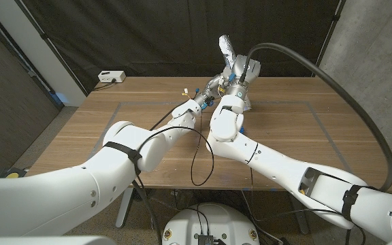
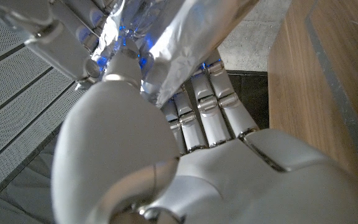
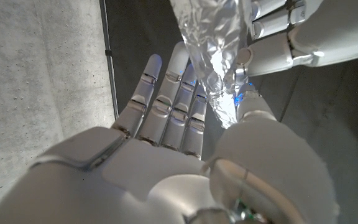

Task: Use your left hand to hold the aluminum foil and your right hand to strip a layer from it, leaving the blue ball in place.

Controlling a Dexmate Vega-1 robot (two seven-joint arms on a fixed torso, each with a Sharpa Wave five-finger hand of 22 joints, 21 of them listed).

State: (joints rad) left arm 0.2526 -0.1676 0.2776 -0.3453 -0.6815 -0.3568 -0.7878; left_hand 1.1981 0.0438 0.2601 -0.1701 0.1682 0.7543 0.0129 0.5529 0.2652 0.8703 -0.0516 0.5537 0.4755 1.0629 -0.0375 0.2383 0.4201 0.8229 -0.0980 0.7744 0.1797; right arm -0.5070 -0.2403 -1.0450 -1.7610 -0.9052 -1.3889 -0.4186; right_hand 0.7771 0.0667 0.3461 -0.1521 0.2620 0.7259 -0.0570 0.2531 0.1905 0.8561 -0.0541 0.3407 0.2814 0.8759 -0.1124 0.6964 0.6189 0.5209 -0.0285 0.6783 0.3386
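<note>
From the head view, both hands meet at the table's (image 1: 298, 129) far middle, the aluminum foil (image 1: 227, 52) rising between them; the left hand (image 1: 208, 90) should brace low and firm. In the left wrist view that hand (image 2: 185, 124) clamps the foil (image 2: 166, 56), blue glowing through, likely the ball; in the right wrist view the right hand (image 3: 185, 124) has yet to pinch the foil strip (image 3: 213, 50) with its thumb, other fingers spread, and should peel slowly away.

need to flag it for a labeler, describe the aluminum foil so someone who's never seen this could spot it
Follow the wooden table to its far edge, where the two white arms meet. There the left hand holds the aluminum foil up against the dark curtain. It is the only crinkled, shiny silver thing, a strip rising above the hands, with blue glinting through near the fingers.
</note>
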